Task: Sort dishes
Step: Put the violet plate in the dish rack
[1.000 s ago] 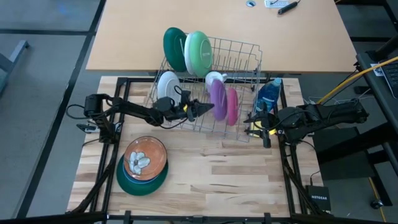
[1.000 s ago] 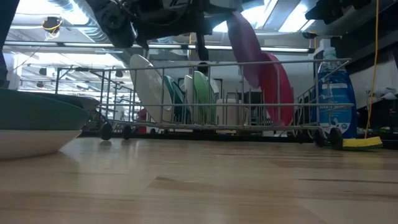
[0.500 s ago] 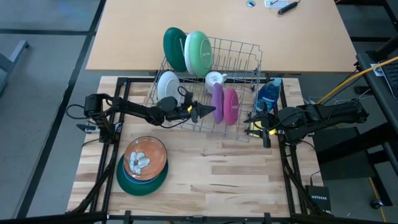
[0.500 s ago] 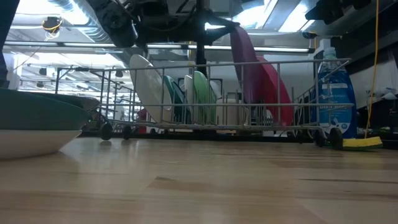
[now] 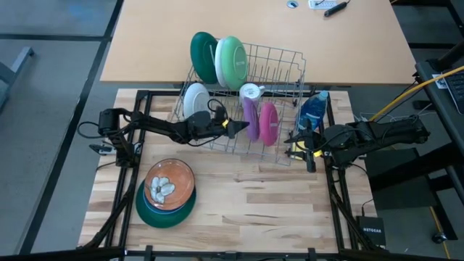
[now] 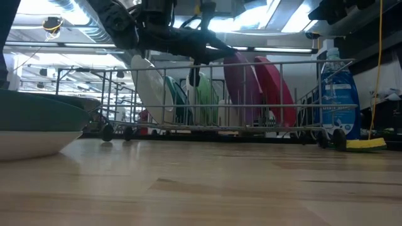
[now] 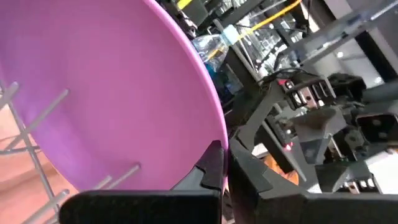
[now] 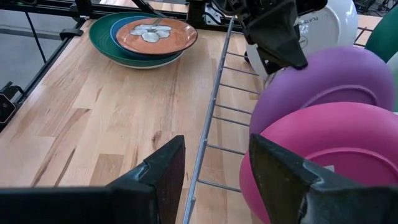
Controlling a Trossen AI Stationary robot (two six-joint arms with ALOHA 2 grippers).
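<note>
High view shows the left gripper [image 5: 233,126] pinching the rim of the round purple plastic plate [image 5: 251,118] standing in the wire dish rack [image 5: 279,61], while the right gripper [image 5: 291,143] waits, fingers spread.

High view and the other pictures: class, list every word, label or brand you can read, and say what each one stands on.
"NETGEAR": on the small black box beside the table.
Blue soap bottle: its label has print, too blurred to read.
White plate: small dark lettering near its edge, too small to read.
Nothing else can be read.
</note>
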